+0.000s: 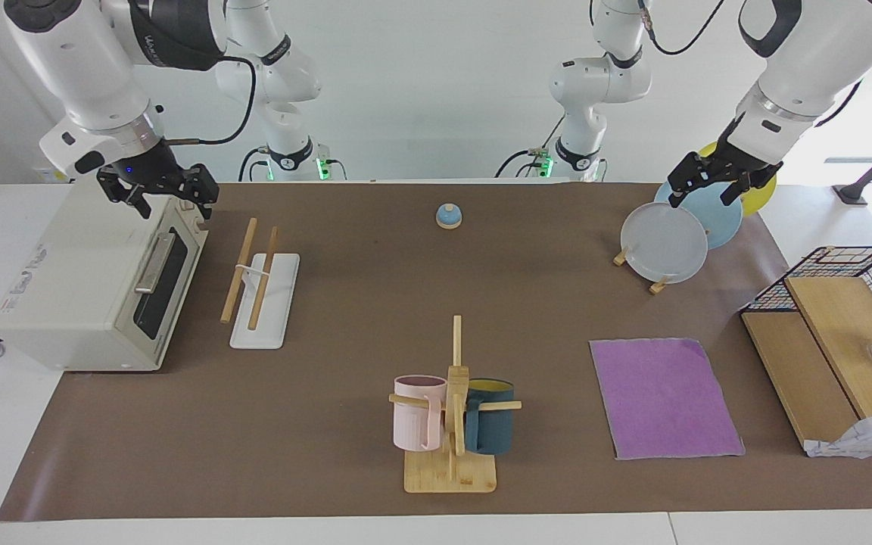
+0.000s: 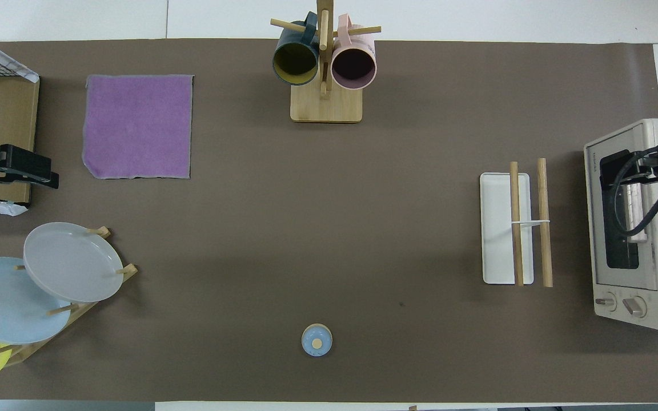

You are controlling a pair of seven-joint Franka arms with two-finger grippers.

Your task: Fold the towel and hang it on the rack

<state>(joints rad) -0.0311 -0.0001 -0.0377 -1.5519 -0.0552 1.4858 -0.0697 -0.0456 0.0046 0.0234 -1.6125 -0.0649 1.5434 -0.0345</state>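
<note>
The towel [image 1: 663, 397] lies flat and unfolded on the brown mat, purple face up, toward the left arm's end of the table; it also shows in the overhead view [image 2: 137, 127]. The rack [image 1: 263, 303], two light-wood rods on a white base, stands toward the right arm's end, beside the oven, and shows in the overhead view too [image 2: 497, 228]. My left gripper [image 1: 702, 198] is open and empty, raised over the plate stand area, well apart from the towel [image 2: 43, 174]. My right gripper [image 1: 171, 208] is open and empty, raised over the oven [image 2: 609, 171].
A wooden mug tree [image 1: 455, 409] with a pink and a dark blue cup stands mid-table, farther from the robots. A plate stand [image 1: 663, 242] holds three plates. A toaster oven [image 1: 95, 288], a small blue bell [image 1: 449, 216] and a wire basket with wooden boards [image 1: 837, 325] are also here.
</note>
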